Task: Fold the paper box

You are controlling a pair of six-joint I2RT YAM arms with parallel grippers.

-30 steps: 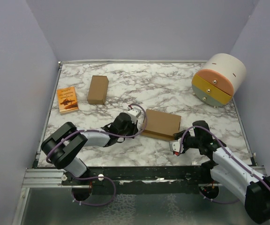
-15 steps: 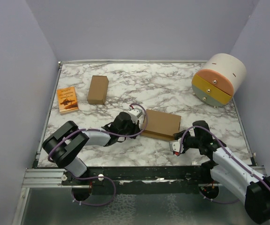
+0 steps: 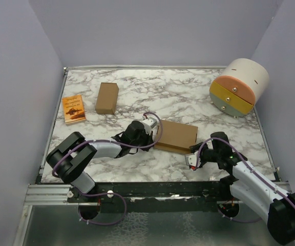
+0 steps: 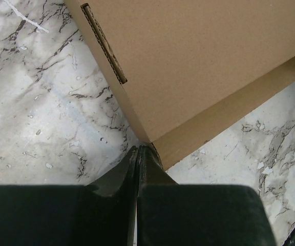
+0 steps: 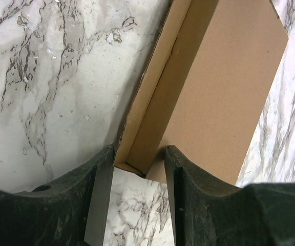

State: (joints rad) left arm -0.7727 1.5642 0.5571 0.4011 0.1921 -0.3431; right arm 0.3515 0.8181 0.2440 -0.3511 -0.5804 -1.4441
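Left gripper (image 4: 138,154) pinched together, touching paper box (image 4: 198,61) corner

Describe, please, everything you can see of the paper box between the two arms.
The paper box is plain brown corrugated cardboard, a shallow wide rectangle lying flat on the marble table, its lid panel closed over low side walls. One edge shows a slot with exposed fluting. The shut left pincer meets its near-left corner; the right pincer straddles its near-right corner, fingers apart.

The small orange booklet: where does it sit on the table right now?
In the top external view, the small orange booklet lies flat near the marble table's left edge, just left of the narrow upright brown cardboard box and apart from both arms.
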